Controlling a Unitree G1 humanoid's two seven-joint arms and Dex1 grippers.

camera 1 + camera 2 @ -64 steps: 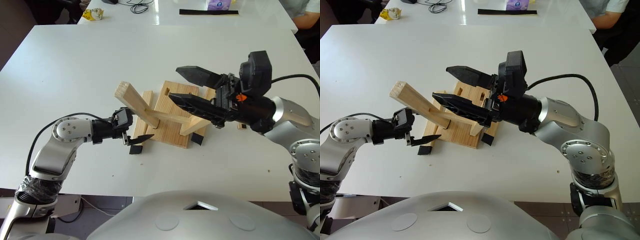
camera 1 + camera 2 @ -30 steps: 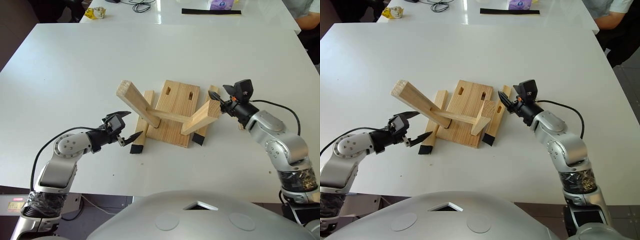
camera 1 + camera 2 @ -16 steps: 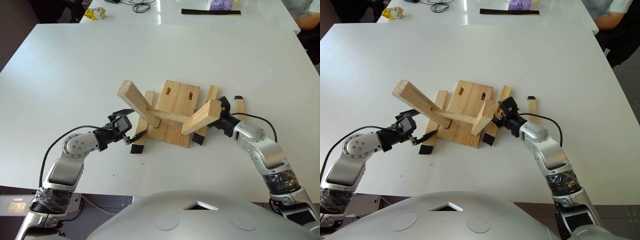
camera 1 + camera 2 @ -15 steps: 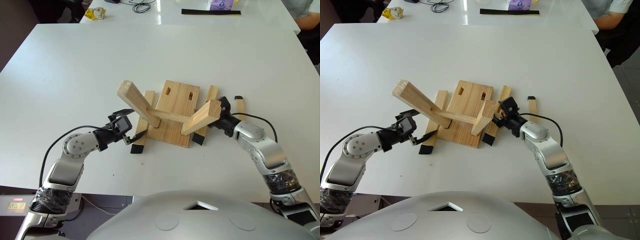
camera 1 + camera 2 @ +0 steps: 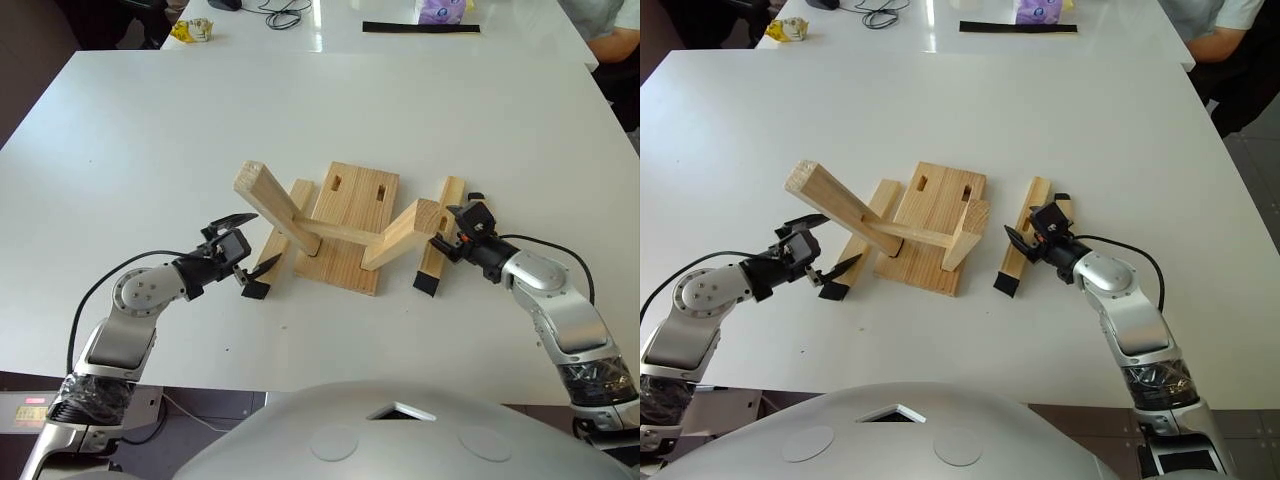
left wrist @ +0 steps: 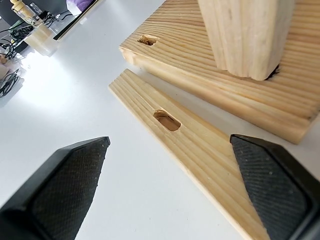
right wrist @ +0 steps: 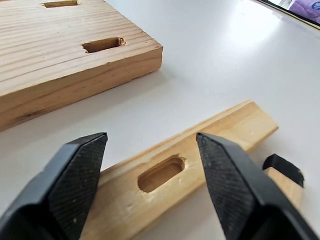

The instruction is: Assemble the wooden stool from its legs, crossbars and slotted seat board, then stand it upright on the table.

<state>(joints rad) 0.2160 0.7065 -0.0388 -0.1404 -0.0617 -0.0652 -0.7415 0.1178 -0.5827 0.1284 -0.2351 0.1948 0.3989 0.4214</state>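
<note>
The slotted seat board lies flat mid-table. On it rest two thick legs, leaning outward and joined by a crossbar. A loose leg with a black foot lies along the board's left edge. My left gripper is open at its lower end, fingers either side of the slotted leg. A second loose leg lies right of the board. My right gripper is open over it, fingers straddling its slot.
A short black-tipped stick lies just behind the right gripper. Far back stand a black strip, a purple packet, a yellow wrapper and cables. Bare white table surrounds the parts.
The right loose leg has slid right, out from beside the board, with my right gripper moving right with it. The left loose leg's black foot has swung slightly left; my left gripper drew back.
</note>
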